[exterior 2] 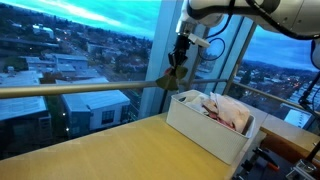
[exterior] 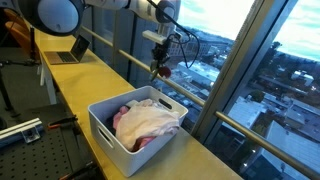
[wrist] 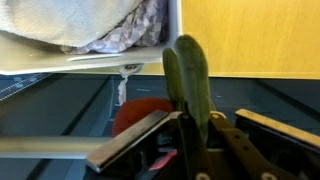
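My gripper (exterior: 157,60) hangs above the far edge of the table, just behind the white bin (exterior: 102,128), and is shut on a small object. In the wrist view its jaws (wrist: 190,125) pinch a long green piece (wrist: 188,70), with a red part (wrist: 140,110) beside it. In the first exterior view the object dangles below the fingers as a small reddish shape (exterior: 158,71) (exterior 2: 172,82). The bin (exterior 2: 205,132) holds crumpled pink and white cloth (exterior: 148,122) (exterior 2: 228,110). The bin's rim (wrist: 100,58) and the cloth (wrist: 80,25) fill the top left of the wrist view.
The long wooden table (exterior: 90,85) runs along a glass window wall with a metal rail (exterior 2: 70,90) at gripper height. An open laptop (exterior: 70,50) stands at the table's far end. A perforated metal plate (exterior: 30,150) lies beside the table.
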You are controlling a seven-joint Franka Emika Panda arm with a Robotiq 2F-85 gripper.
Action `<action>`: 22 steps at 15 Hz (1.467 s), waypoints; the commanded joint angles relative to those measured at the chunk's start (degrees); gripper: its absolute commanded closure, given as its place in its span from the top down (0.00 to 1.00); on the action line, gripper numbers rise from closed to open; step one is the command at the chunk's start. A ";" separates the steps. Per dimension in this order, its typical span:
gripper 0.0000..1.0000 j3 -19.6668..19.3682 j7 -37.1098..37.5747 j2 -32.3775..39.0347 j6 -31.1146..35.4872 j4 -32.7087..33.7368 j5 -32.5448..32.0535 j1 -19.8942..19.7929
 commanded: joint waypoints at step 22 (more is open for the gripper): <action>0.66 -4.94 6.16 -37.22 18.14 -70.29 1.32 -10.48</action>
